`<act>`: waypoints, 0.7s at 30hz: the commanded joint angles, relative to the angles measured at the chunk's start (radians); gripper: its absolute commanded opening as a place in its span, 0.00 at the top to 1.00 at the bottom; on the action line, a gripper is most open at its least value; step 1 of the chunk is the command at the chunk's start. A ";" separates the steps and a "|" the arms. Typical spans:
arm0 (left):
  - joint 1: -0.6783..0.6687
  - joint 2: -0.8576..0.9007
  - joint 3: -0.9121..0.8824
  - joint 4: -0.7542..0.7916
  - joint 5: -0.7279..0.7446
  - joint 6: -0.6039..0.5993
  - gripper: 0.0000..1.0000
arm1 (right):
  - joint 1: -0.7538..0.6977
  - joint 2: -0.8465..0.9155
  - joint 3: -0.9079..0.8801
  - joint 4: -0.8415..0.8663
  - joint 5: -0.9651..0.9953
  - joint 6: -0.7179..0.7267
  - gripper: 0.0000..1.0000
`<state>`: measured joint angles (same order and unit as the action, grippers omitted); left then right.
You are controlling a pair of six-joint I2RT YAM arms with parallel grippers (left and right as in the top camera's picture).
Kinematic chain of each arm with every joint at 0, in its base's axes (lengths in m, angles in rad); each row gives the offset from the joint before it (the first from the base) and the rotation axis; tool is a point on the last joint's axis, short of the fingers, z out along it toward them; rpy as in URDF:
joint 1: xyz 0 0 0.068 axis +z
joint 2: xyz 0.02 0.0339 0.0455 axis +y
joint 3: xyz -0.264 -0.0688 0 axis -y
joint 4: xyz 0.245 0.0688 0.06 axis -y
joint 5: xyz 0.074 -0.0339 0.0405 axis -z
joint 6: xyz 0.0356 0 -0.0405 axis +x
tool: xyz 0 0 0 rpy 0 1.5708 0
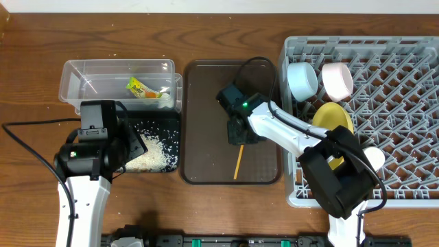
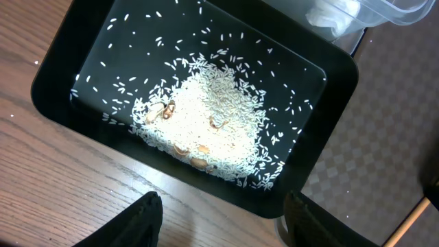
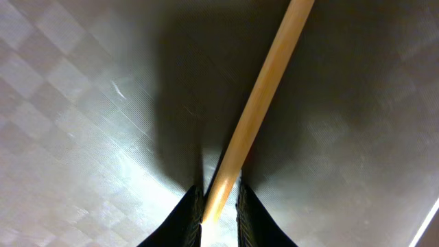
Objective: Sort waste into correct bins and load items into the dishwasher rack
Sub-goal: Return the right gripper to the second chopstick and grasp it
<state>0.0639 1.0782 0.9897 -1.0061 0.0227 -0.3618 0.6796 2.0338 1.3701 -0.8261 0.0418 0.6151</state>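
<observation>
Two arms are over the table (image 1: 34,41), and neither has anything in hand. The right gripper (image 3: 218,206) is low over the dark-brown serving tray (image 1: 206,103), its two black fingers (image 3: 191,214) slightly open around one end of a single wooden chopsticks stick (image 3: 264,89), while the rest of the stick lies slanted on the tray's checkered floor. I can make out just that one stick for sure from above. A thin pale line at the corner of the right wrist view may be a second, but I can't tell. The left gripper (image 2: 223,216) hangs with its two fingers spread wide and nothing between them, above the near edge of the shallow black tray (image 2: 339,96). That tray holds one heap of white rice (image 2: 206,123) with many stray grains scattered round it and a few tan bits mixed in — too many grains to count. Just behind it sits the clear plastic tub (image 1: 116,64), with one green-yellow wrapper (image 1: 139,88) inside and one white crumpled piece (image 1: 164,94) beside it. The big grey dishwasher rack (image 1: 411,68) on the right carries four pieces — one light-blue bowl (image 1: 302,80) and one pale bowl (image 1: 337,81) tipped on their sides next to each other, one yellow plate (image 1: 331,118) standing on edge below them, and one small white cup (image 1: 374,159) partly hidden by the right arm.
</observation>
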 commanded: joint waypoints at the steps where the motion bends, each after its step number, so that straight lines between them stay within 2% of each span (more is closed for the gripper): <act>1: 0.005 0.001 -0.002 -0.003 -0.008 0.002 0.40 | 0.002 0.014 0.006 -0.017 0.013 0.029 0.84; 8: 0.005 0.001 -0.002 -0.003 -0.008 0.002 0.40 | 0.002 0.014 0.006 -0.021 -0.018 0.028 0.86; 12: 0.005 0.001 -0.002 -0.004 -0.008 0.002 0.40 | 0.002 0.014 0.006 -0.027 -0.055 0.029 0.99; 21: 0.005 0.001 -0.002 -0.003 -0.008 0.002 0.40 | -0.026 -0.035 0.035 -0.066 -0.058 0.001 0.99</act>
<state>0.0639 1.0782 0.9897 -1.0065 0.0227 -0.3618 0.6739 2.0335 1.3796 -0.8684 0.0082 0.6315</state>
